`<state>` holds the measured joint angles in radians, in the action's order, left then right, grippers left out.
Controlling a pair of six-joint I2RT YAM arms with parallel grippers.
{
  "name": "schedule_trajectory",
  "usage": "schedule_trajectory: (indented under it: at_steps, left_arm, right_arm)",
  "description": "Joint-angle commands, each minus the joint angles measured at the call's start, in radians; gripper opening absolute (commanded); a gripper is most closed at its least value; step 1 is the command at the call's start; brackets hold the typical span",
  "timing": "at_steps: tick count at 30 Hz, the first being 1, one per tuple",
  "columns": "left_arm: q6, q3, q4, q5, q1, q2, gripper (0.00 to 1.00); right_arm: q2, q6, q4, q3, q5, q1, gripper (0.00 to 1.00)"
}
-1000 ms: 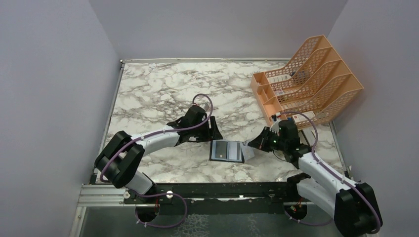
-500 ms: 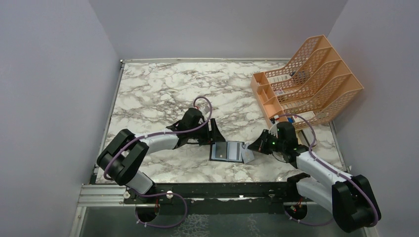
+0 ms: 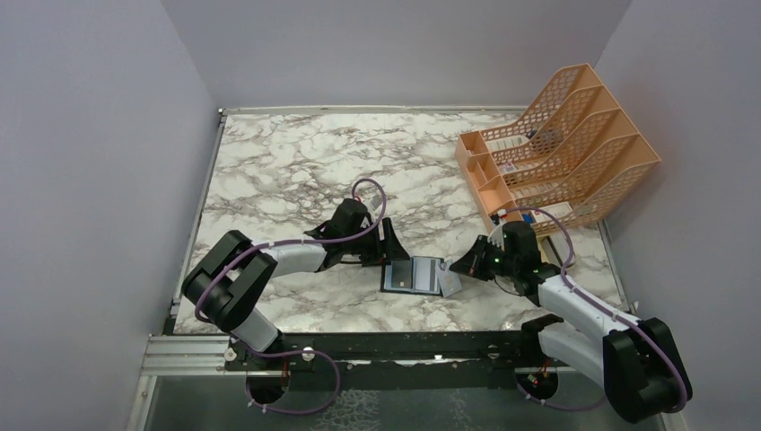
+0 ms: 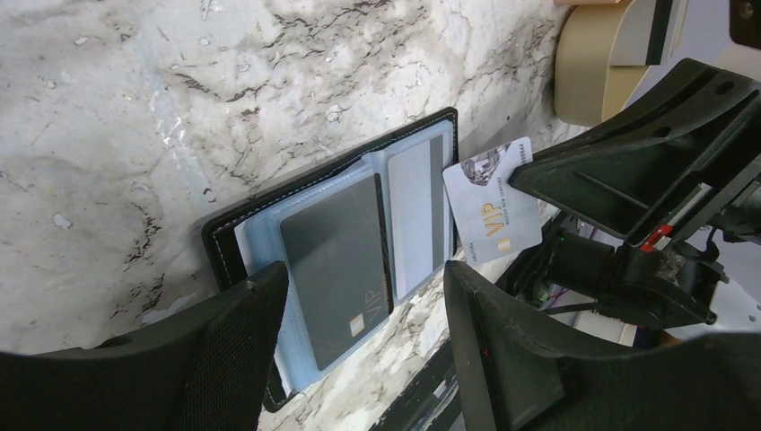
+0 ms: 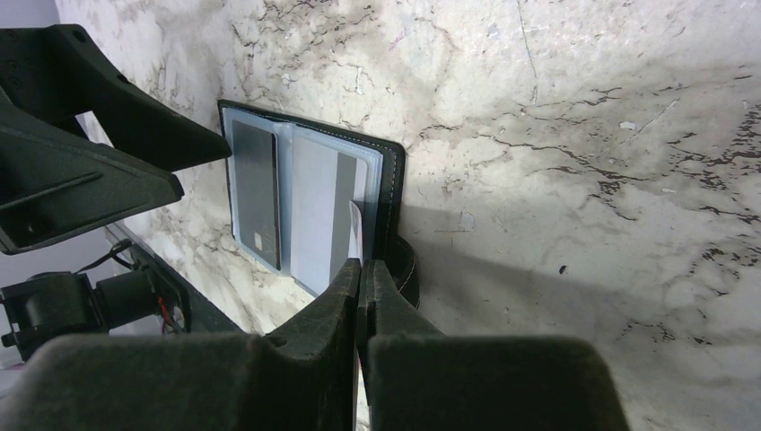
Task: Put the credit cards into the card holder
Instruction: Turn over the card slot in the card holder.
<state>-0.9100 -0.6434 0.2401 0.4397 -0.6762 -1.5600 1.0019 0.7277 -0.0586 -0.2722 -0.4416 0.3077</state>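
- near the front of the table (image 3: 269,180), the card holder (image 3: 411,275) lies open.
- a dark card (image 4: 336,256) sits in one pocket already.
- the right gripper (image 5: 361,269) pinches a white card (image 4: 492,199) at the holder's edge, not in yet.
- the left gripper (image 3: 393,249) is spread wide beside it.

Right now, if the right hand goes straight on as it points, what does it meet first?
The open card holder: the credit card pinched in the right hand has its leading edge at the near pocket. Past it stands the open left hand; depth unclear.
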Motion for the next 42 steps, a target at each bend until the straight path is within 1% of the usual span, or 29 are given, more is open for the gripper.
schedule_trajectory:
  at_steps: [1,17,30,42]
  left_arm:
    - [-0.002,0.017,0.033,0.011,0.003,-0.011,0.67]
    - [0.001,0.024,0.035,0.004,0.003,-0.018,0.67]
    - [-0.088,-0.003,0.091,0.075,-0.036,-0.011,0.67]
    - [-0.137,-0.035,0.109,0.086,-0.074,0.023,0.67]
  right_arm:
    - [-0.009,-0.022,0.006,0.007,0.015,0.002,0.01]
    - [-0.006,-0.016,0.009,0.008,0.016,0.002,0.01]
    - [0.000,-0.014,0.021,0.014,0.014,0.002,0.01]
    - [-0.013,-0.007,0.025,0.008,0.023,0.002,0.01]
